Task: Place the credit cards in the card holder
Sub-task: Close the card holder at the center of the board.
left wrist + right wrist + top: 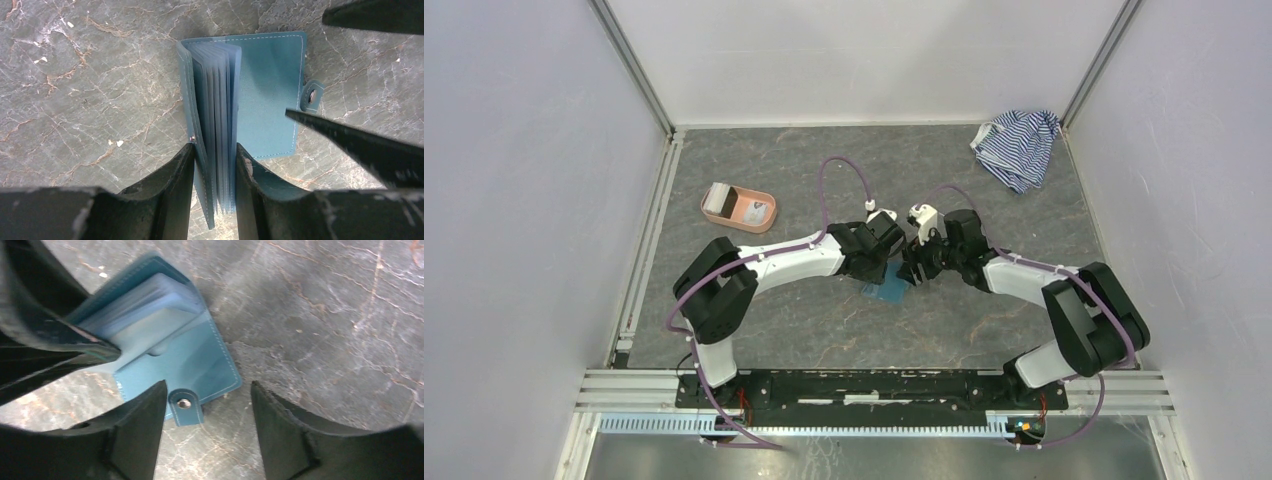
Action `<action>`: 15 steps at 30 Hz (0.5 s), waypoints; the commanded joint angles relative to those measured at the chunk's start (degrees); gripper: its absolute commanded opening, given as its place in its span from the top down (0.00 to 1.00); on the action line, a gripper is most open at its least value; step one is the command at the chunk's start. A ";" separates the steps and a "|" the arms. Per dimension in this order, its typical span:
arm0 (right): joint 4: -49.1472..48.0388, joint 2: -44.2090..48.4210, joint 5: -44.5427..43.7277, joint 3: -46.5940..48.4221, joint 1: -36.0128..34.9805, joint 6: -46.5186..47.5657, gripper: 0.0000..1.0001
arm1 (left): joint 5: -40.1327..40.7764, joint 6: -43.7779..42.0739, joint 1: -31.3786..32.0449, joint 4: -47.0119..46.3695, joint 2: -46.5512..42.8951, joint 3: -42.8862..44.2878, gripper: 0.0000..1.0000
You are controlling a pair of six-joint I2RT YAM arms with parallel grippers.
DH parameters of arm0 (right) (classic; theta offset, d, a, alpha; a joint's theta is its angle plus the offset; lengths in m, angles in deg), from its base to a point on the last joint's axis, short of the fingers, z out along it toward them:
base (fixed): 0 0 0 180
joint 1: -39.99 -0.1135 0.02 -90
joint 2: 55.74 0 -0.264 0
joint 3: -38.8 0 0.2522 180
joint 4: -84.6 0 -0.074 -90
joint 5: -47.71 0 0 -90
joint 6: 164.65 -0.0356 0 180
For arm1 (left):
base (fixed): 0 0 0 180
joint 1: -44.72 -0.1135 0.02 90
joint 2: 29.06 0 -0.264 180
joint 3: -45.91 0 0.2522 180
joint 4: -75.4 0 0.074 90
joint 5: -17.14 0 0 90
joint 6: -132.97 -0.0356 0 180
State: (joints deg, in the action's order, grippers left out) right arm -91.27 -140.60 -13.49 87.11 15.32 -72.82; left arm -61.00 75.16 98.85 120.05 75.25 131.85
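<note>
I count one teal card holder [270, 85], with one snap tab [312, 95] and a stack of clear sleeves [220, 100], several, exact number not readable. One salmon oval tray [771, 212]. In it I make out two cards [720, 200], one whitish, one greyish; too small to be sure of that count. One blue-and-white striped cloth [1017, 145]. Two arms: left arm [794, 262], right arm [1024, 280]. Two fingers [165, 190] on my left, two fingers [135, 430] on my right, four total. One marbled grey surface [824, 330].
</note>
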 commanded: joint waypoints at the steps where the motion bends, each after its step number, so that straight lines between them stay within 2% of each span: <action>1: -0.60 -1.79 -7.40 1.20 -0.43 1.25 0.36 | -0.90 2.88 0.36 -2.81 0.14 0.34 0.59; 3: 0.72 -2.15 -8.26 1.72 -0.70 1.66 0.42 | -0.83 3.04 0.43 -2.78 0.18 0.39 0.59; 5: 1.45 -1.22 -9.48 1.74 -0.77 2.35 0.45 | -0.43 3.25 0.33 -2.78 0.08 0.28 0.59; 11: 2.79 3.67 -13.33 0.10 -0.81 3.62 0.48 | 0.09 3.50 0.40 -2.77 0.23 0.28 0.59; 15: 5.17 5.84 -11.75 -1.07 -0.49 3.99 0.48 | 0.33 3.66 0.40 -2.77 0.58 0.33 0.59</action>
State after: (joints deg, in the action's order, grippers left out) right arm -87.75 -137.86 -24.44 86.95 14.69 -70.26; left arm -61.05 76.60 98.85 119.03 75.29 131.83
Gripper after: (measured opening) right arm 0.521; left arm 0.405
